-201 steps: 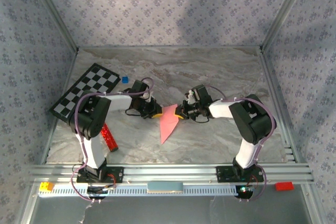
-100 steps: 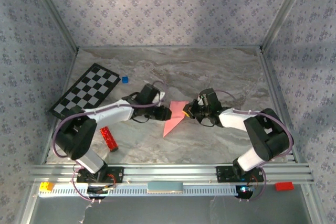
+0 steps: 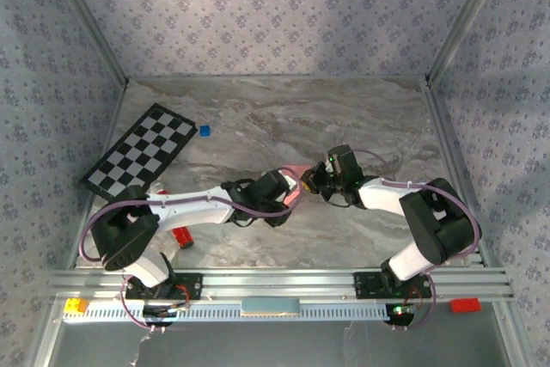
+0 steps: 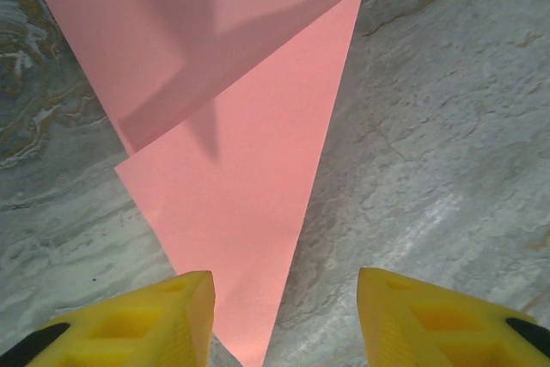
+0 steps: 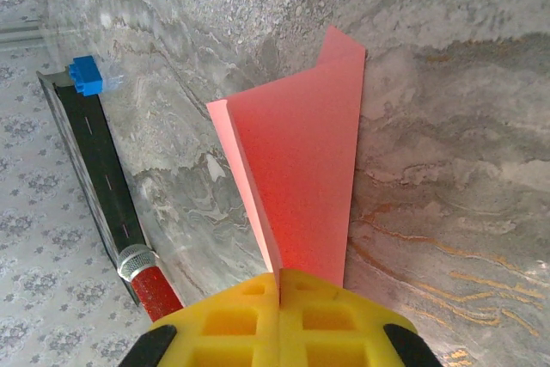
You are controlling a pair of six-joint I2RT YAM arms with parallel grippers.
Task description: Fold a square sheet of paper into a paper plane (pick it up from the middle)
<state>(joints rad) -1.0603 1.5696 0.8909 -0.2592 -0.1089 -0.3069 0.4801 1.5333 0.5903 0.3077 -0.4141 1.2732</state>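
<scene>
From above, the left arm (image 3: 198, 204) stretches across the table (image 3: 369, 118) to meet the right arm (image 3: 387, 191) mid-table. The paper plane (image 3: 296, 169) peeks out pink between them, mostly covered by the wrists, so whether it is lifted or lying flat is hard to say. Over to the left wrist: the left jaws stand well apart, one yellow finger (image 4: 172, 311) either side of the paper plane's sharp tip, gripping nothing. A folded flap lies across the pink, its far end cut off by the frame. Right wrist now: the right jaws are pinched tight on the paper plane's folded edge near the wide end, its layers seen edge-on. The blue cube (image 5: 86, 75), checkerboard (image 5: 94, 169) and red bar (image 5: 150, 290) lie beyond. The dart looks largely folded; perhaps the wings remain, but the creases inside the grip are hidden.
</scene>
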